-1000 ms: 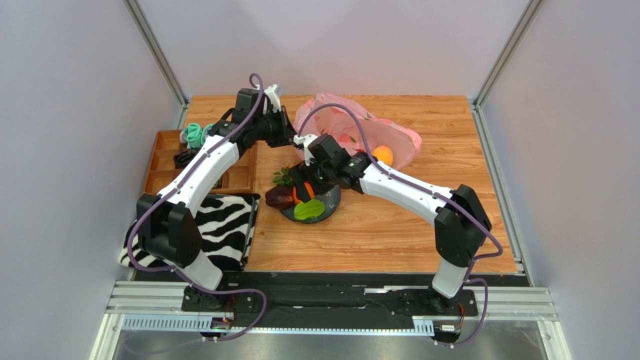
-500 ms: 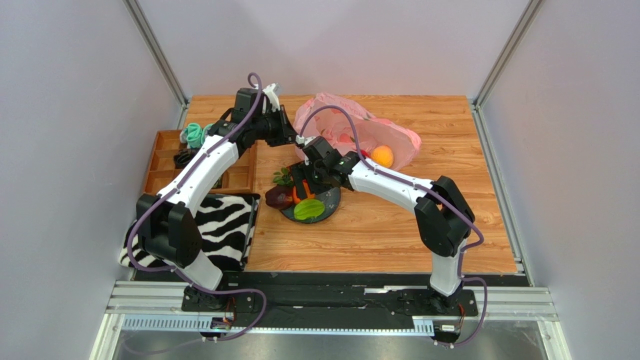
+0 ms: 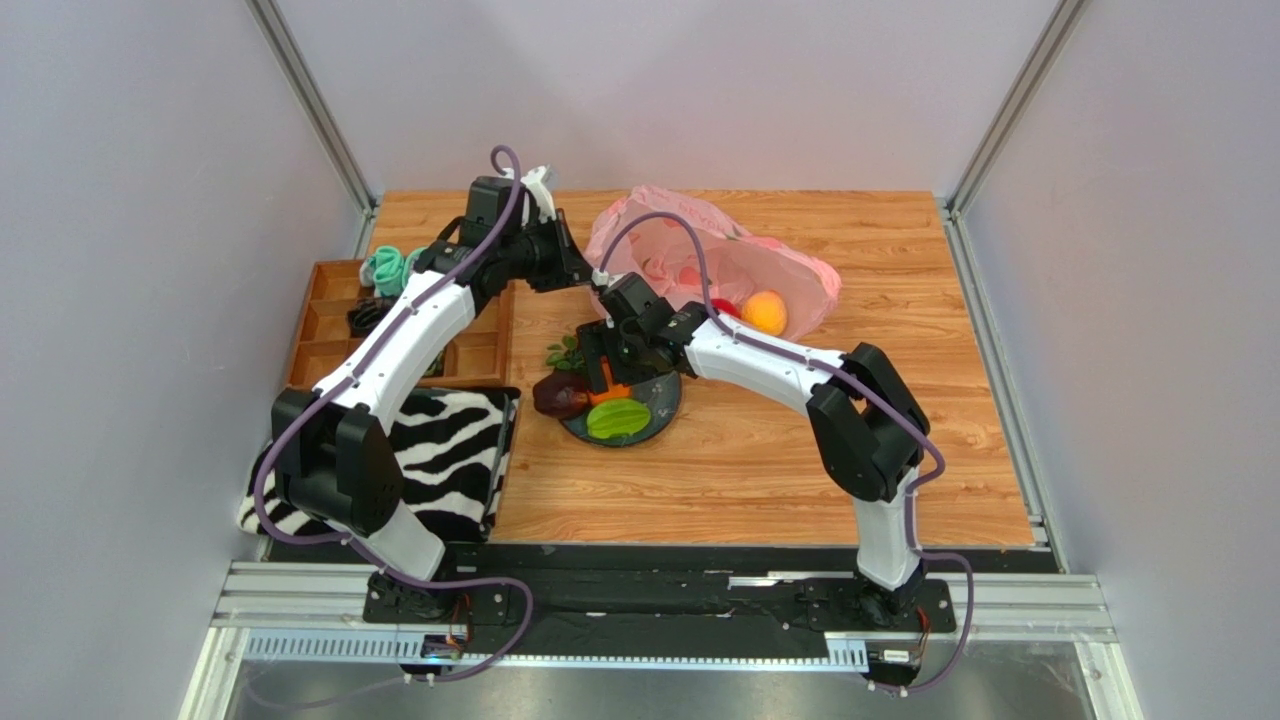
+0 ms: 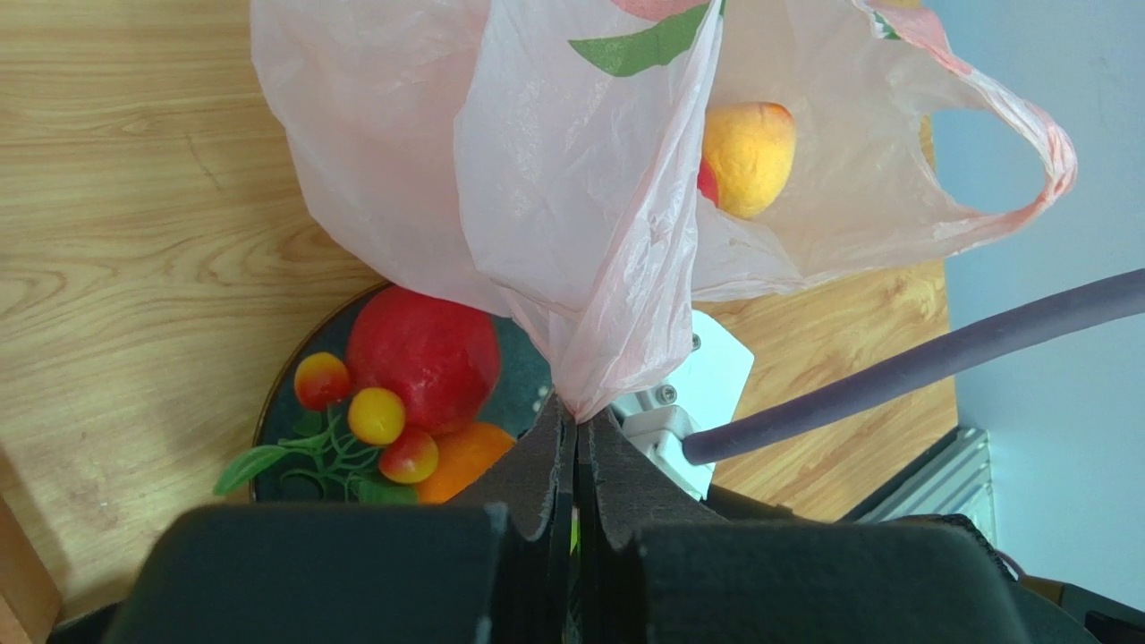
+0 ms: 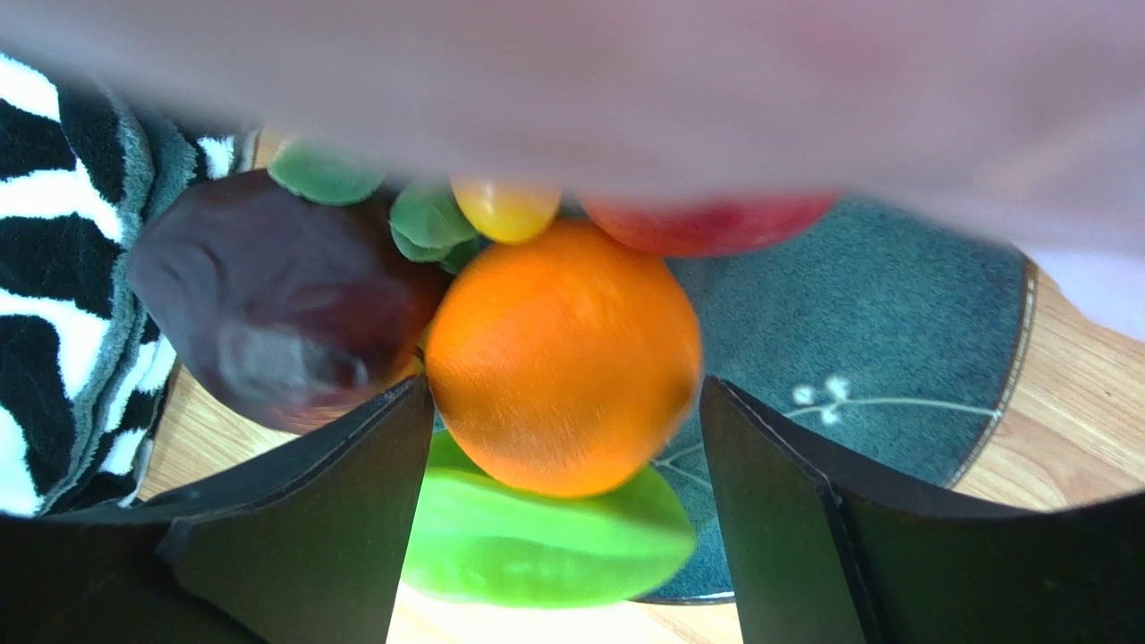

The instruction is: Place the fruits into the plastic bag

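**Student:** What did the left gripper (image 4: 575,432) hold?

**Tutor:** It was fully closed, pinching a fold of the pink bag (image 4: 538,175). The bag lay toward the far edge of the surface (image 3: 751,465), and one peach (image 4: 747,158) showed through its film.

**Student:** And the right gripper (image 5: 562,403)?

**Tutor:** It stood wide open over the plate (image 5: 860,322), with one finger on each side of the orange (image 5: 565,356). The orange lay between the fingers and close to both. Whether either finger touched it could not be told, and nothing was lifted.

**Student:** Where were the other fruits?

**Tutor:** They were on the same plate, left of the surface's middle and just in front of the bag. The apple (image 4: 423,356) and the berries (image 4: 376,416) lay on the side nearest the bag. The purple fruit (image 5: 262,315) touched the orange on the side of the striped cloth (image 5: 54,269), which covered the near-left corner. The green fruit (image 5: 538,537) lay partly under the orange.
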You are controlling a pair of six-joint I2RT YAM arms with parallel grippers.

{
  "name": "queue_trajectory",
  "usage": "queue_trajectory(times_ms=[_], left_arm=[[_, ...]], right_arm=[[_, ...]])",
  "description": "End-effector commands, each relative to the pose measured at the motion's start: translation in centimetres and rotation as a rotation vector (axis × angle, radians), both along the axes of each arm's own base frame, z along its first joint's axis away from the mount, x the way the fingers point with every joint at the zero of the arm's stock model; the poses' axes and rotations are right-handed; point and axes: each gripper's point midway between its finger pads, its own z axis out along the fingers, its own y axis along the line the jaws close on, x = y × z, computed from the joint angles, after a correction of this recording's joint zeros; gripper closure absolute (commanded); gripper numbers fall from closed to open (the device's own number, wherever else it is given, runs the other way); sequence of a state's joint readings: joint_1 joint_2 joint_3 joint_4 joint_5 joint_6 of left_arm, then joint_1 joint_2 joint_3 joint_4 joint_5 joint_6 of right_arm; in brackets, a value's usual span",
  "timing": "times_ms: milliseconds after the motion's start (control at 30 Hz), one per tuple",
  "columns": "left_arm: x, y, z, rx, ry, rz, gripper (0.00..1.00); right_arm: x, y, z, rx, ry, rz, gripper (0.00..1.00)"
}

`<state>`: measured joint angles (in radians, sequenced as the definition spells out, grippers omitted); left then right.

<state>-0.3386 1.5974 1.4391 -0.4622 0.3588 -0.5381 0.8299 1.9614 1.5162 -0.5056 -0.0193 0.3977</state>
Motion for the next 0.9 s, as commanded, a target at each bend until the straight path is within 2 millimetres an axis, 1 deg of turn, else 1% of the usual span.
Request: queue_trajectory(times_ms=[0,133,233,300,333,400,600,700,767,867], left_arm=[[-1.1,-1.3,2.7,-0.063,-0.053,-0.055,1.00],[-1.2,-1.2,2.7,-0.059,-0.054,-0.054,1.00],[-1.1,-1.2,2.6,-0.058,-0.052,-0.052,1.00],[-1.2,-1.2,2.7,-0.060,-0.051,-0.055,1.00],[-1.2,-1.2,2.6,-0.059,-0.050,-0.054,1.00],[-1.1,-1.2,2.7,-0.059,-0.053,-0.052,1.00],[-1.1,-1.2,2.6,-0.058,-0.049,-0.052,1.00],[-1.1,-1.2,2.5,-0.057,-0.049,-0.051,1.00],[-1.0,-1.2,2.5,-0.059,-0.050,-0.053,1.00],[-1.0,-1.3,2.5,-0.061,-0.049,-0.055,1.00]], right_arm=[[0.7,1.8,0.3,0.054,0.000,0.004,0.24],[1.0,1.6,0.3,0.050,-0.010,-0.005,0.25],[1.4,1.0,0.0,0.034,-0.019,-0.020,0.27],[1.4,0.3,-0.5,0.007,-0.015,-0.031,0.28],[1.9,-0.3,-0.7,-0.017,-0.032,-0.057,0.29],[1.9,-1.0,-1.1,-0.044,-0.034,-0.073,0.28],[3.1,-3.2,-0.2,-0.113,-0.112,-0.156,0.30],[3.3,-4.2,-0.3,-0.143,-0.131,-0.182,0.29],[3.4,-4.3,-0.6,-0.155,-0.127,-0.184,0.27],[3.2,-3.8,-1.1,-0.153,-0.104,-0.175,0.25]])
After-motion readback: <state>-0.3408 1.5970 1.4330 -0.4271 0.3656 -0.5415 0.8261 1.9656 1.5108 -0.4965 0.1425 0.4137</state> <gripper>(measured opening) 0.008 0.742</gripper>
